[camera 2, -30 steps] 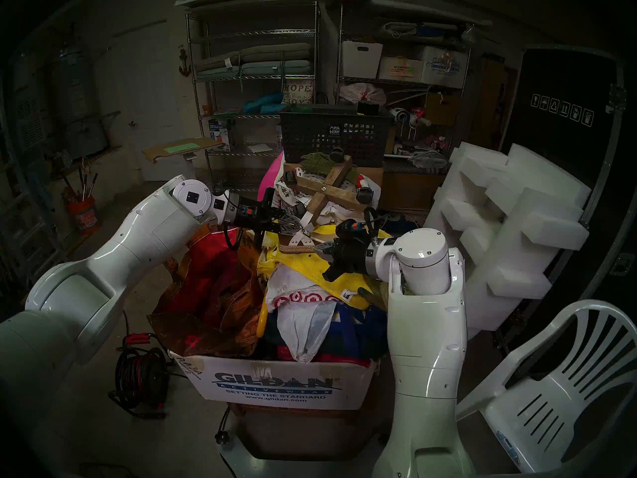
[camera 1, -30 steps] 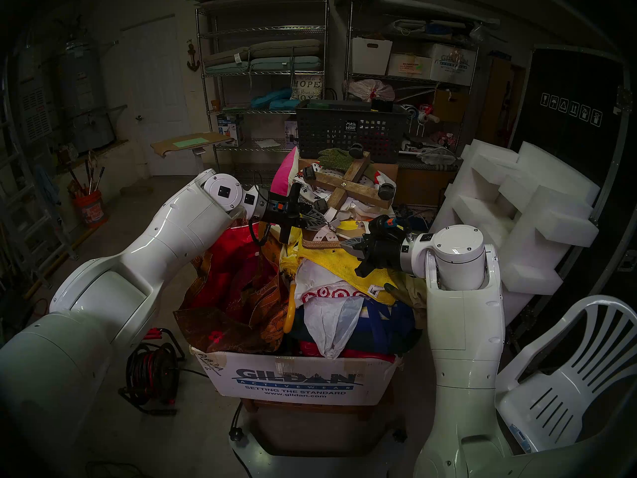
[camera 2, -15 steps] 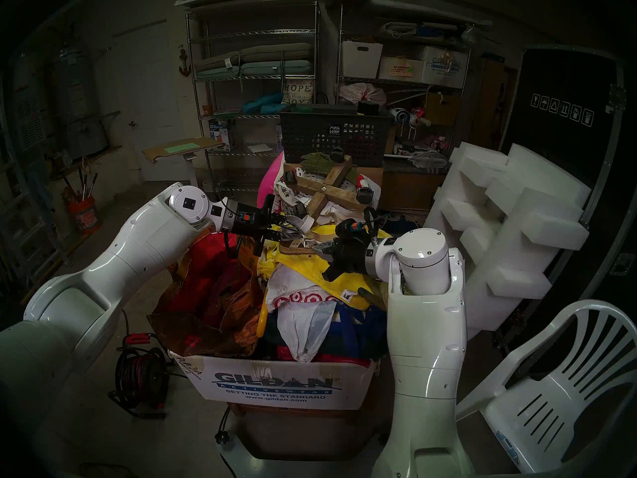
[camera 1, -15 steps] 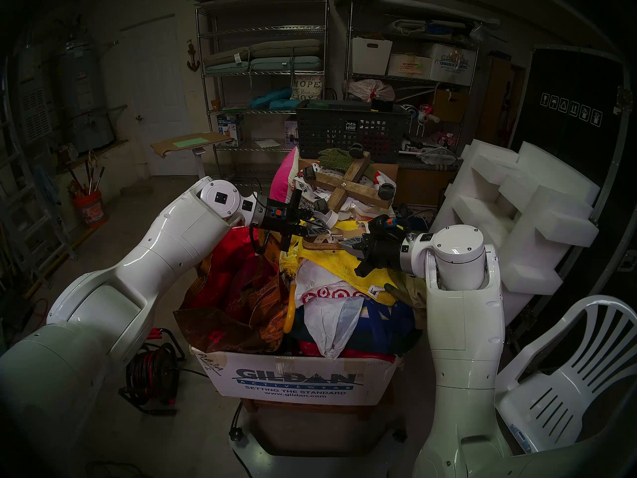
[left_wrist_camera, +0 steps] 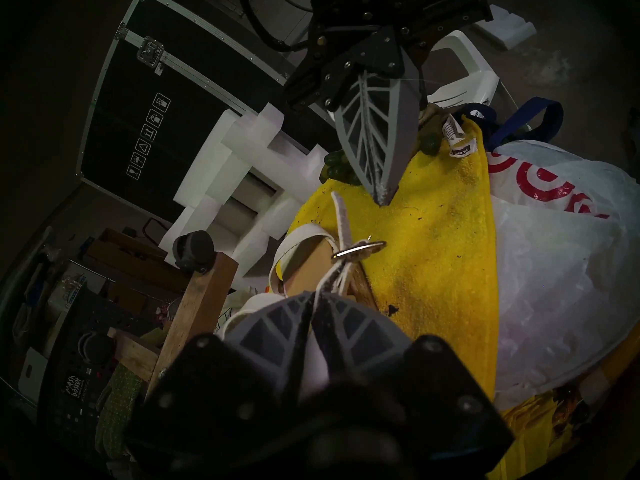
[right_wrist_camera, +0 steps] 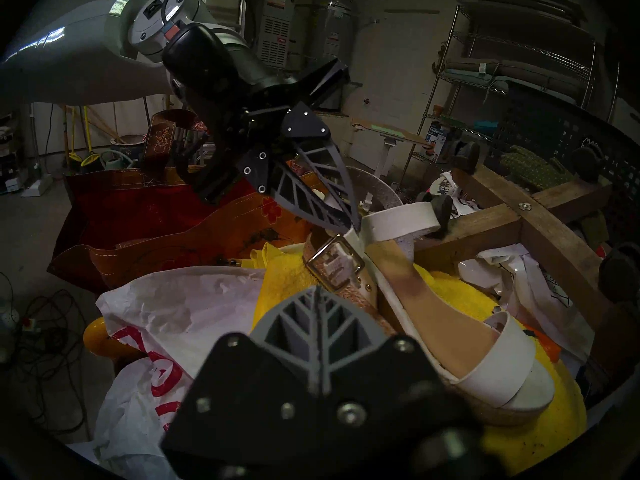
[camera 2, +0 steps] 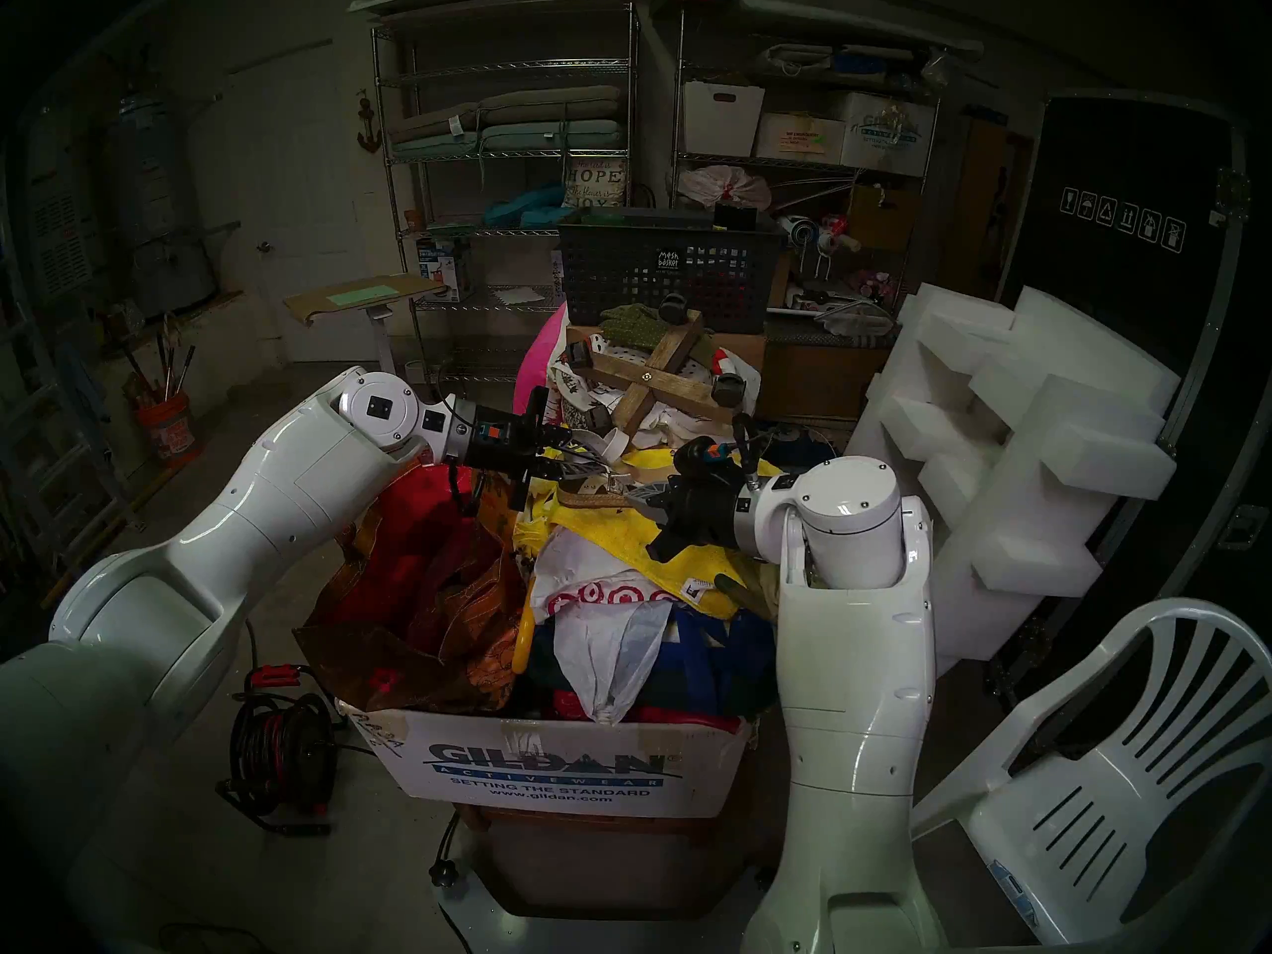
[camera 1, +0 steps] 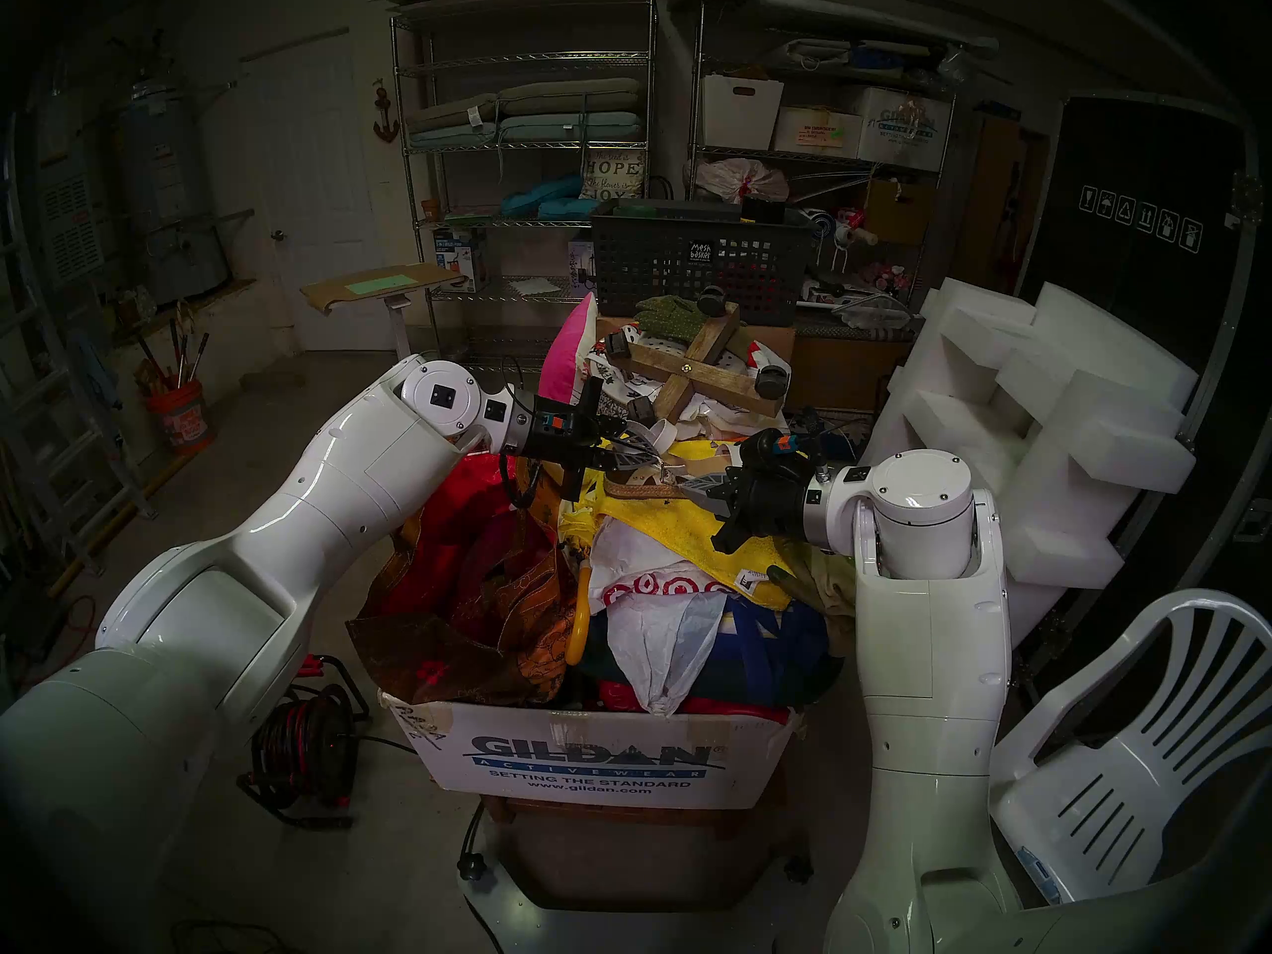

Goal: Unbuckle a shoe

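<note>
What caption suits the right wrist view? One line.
Left gripper pinching the cream sandal's ankle strap above its metal buckle, on a yellow towel.

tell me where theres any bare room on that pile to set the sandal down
The yellow towel is bare beside the sandal's toe, and between its buckle and the white plastic bag. Crowded: the wooden cross behind, left gripper on the strap, right gripper close by.

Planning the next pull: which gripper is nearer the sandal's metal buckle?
Left. The left gripper is pinching the white ankle strap right above the buckle; the right gripper, shut, sits just short of it.
</note>
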